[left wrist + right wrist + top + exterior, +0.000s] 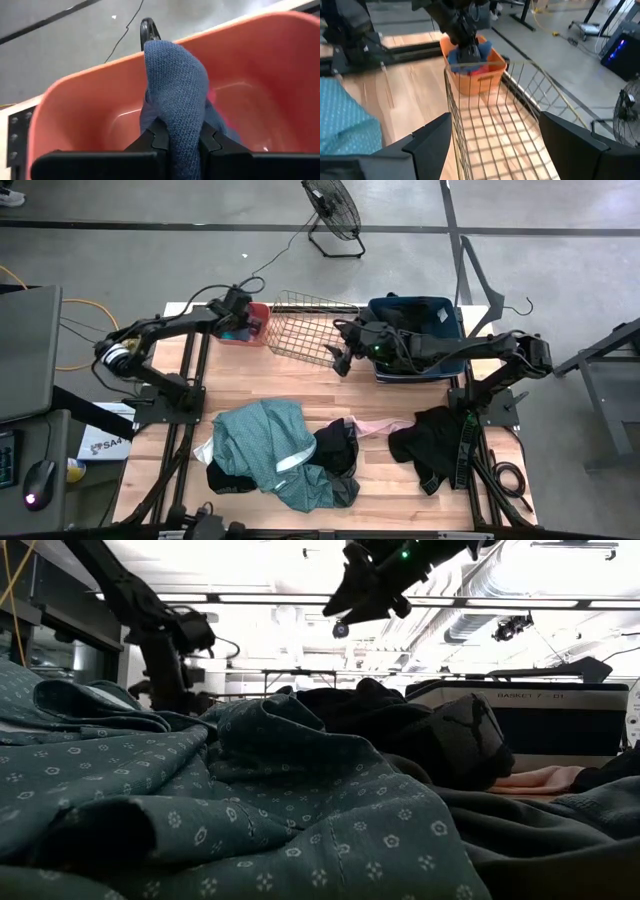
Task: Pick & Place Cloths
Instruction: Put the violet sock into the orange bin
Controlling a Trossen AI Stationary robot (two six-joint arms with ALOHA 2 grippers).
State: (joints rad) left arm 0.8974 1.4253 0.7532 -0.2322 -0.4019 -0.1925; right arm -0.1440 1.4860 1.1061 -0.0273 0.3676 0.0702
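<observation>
High view: left gripper (243,313) is reaching into the coral tub (262,313) at upper left. Right gripper (341,358) is hanging beside the wire basket (305,328) at centre, blue bin (416,312) behind it. Teal shirt (262,442), black cloths (432,442) and a pink piece (377,425) are lying along the lower table (250,385).

Low view: teal shirt (200,790) is filling the foreground.

Left wrist view: fingers (156,141) are pinching tight on a blue knit cloth (175,90) inside the tub (80,107).

Right wrist view: fingers (432,137) are spreading wide, holding nothing, over the basket (490,130).

2 arms (160,340), 1 coral tub (258,315), 1 wire basket (305,330), 1 blue bin (415,310)
</observation>
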